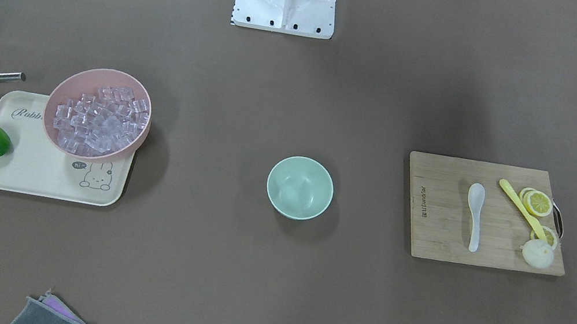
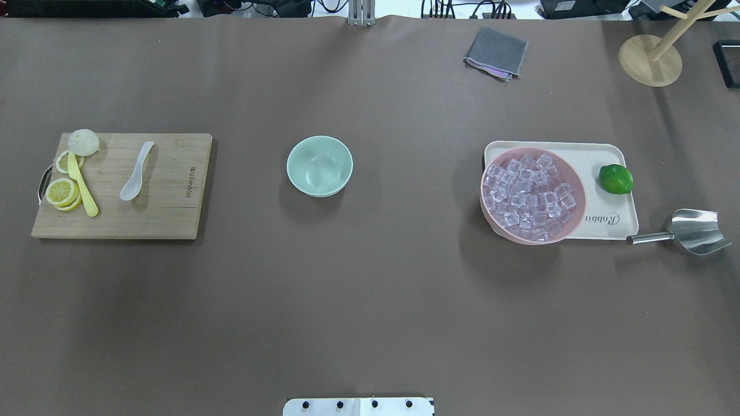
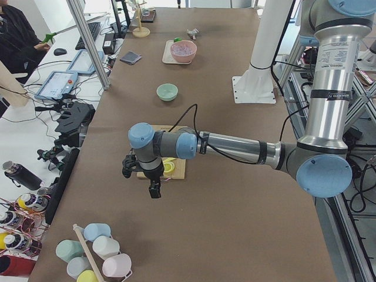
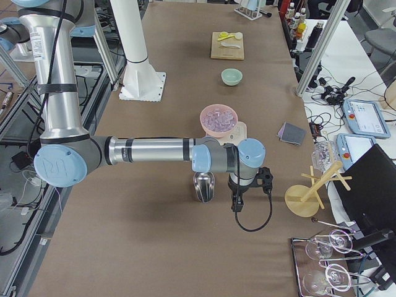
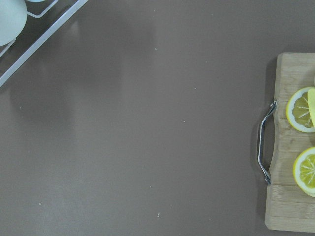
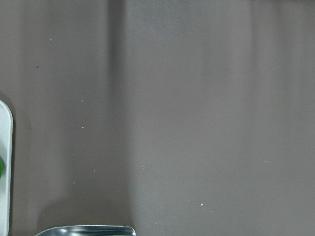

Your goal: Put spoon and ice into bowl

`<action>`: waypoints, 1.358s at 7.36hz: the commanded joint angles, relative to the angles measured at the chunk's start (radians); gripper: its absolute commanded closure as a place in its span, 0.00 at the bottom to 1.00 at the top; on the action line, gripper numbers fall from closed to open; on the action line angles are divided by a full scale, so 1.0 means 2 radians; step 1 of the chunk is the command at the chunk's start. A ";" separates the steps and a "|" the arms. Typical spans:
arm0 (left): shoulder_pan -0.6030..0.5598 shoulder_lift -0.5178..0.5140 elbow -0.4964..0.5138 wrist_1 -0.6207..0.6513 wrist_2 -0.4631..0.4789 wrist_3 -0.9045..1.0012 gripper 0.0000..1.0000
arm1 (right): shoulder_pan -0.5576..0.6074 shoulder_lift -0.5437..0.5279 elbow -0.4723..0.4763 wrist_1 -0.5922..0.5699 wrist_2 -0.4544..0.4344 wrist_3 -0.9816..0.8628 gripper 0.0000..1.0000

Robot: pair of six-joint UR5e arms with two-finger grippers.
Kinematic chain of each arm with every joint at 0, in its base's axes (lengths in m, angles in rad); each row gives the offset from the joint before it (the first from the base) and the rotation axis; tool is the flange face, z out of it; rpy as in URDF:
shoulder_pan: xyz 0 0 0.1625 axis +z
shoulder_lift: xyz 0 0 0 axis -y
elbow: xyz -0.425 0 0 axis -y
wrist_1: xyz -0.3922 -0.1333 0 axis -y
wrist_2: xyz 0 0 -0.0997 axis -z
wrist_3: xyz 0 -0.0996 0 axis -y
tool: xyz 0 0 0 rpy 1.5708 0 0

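Overhead exterior showed bowl empty at centre, spoon at left, ice at right: nothing was done. Whether left gripper or right gripper stood apart or together, I couldn't tell.

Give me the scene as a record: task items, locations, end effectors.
spoon: white, lying on the cutting board beside the yellow knife
ice: heaped in the pink bowl, which overhangs the tray
bowl: mint green, mid-table, empty
scoop: steel, on the table by the tray
left end effector: off the cutting board's handle end; open or shut, cannot tell
right end effector: near the scoop; cannot tell
progress: nothing in the bowl yet
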 commanded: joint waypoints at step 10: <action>0.008 -0.060 0.025 -0.244 0.004 -0.094 0.01 | -0.093 0.035 0.137 0.087 -0.031 0.135 0.00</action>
